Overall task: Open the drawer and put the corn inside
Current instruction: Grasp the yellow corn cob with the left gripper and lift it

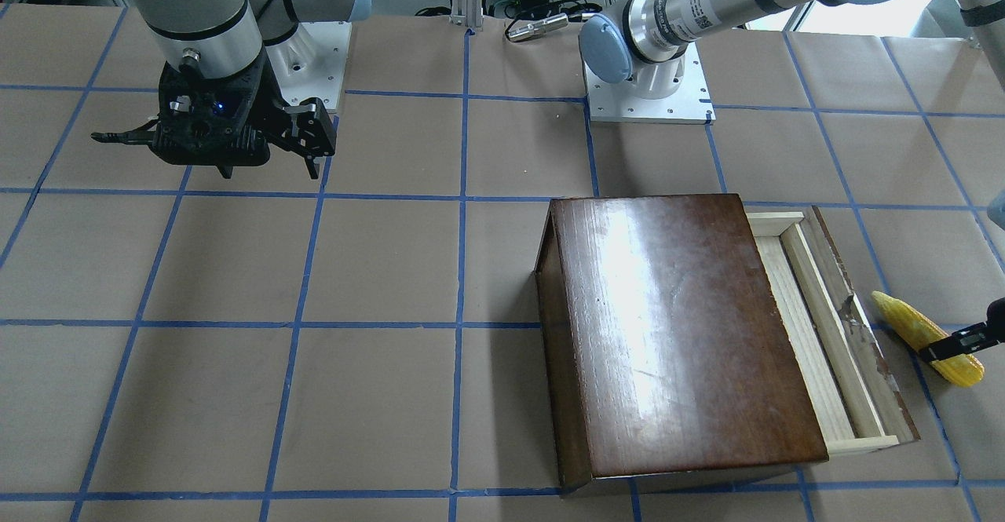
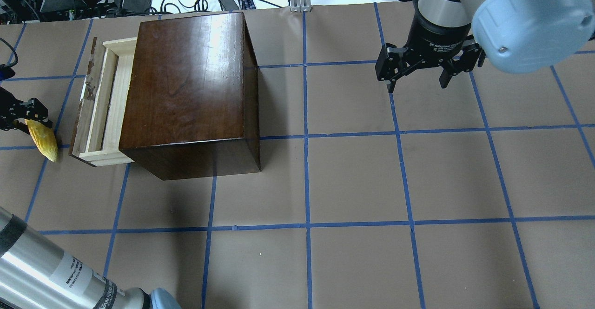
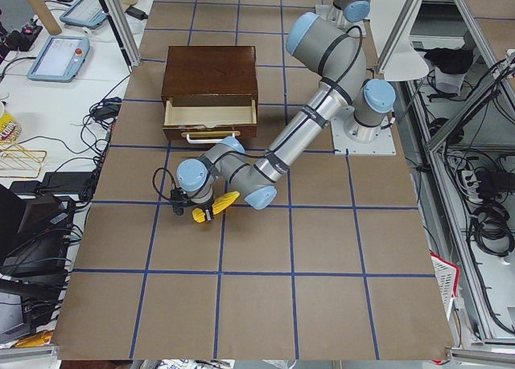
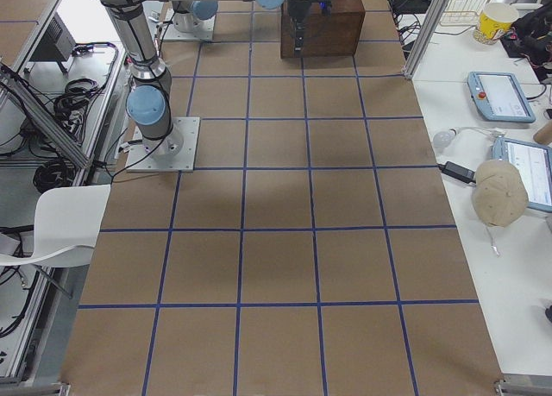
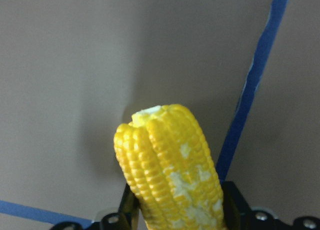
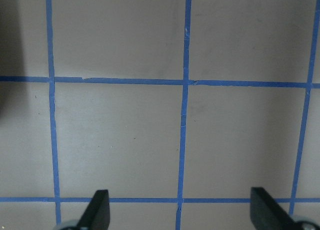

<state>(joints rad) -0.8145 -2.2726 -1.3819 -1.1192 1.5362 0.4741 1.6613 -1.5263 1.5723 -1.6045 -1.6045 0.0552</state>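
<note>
The table [image 2: 353, 179] carries the box [image 2: 190, 81] on the robot's left half.

The drawer [image 2: 108, 104] projects from the box's left face. It is part-way out: a narrow strip of pale tray shows between the box edge and the dark front panel.

The right claw [image 2: 417, 82] hangs over bare table with its fingers spread wide, holding nothing. It is well apart from the box. The left arm is the nearer arm by far.

The left claw [image 1: 954, 345] is closed across the corn [image 2: 42, 139], gripping it near the thick end. The tapered end sticks out ahead of the fingers. Whether the corn is clear of the table cannot be told.

Governing relation: the corn is just beside the front panel, on the side away from the box. The tray opening therefore lies toward the robot's right of the claw, across the panel. The corn's long axis runs loosely along the drawer's length but is skewed to it. Judgement: the opening is narrow, so the corn should be turned parallel to the panel before it is lowered.
</note>
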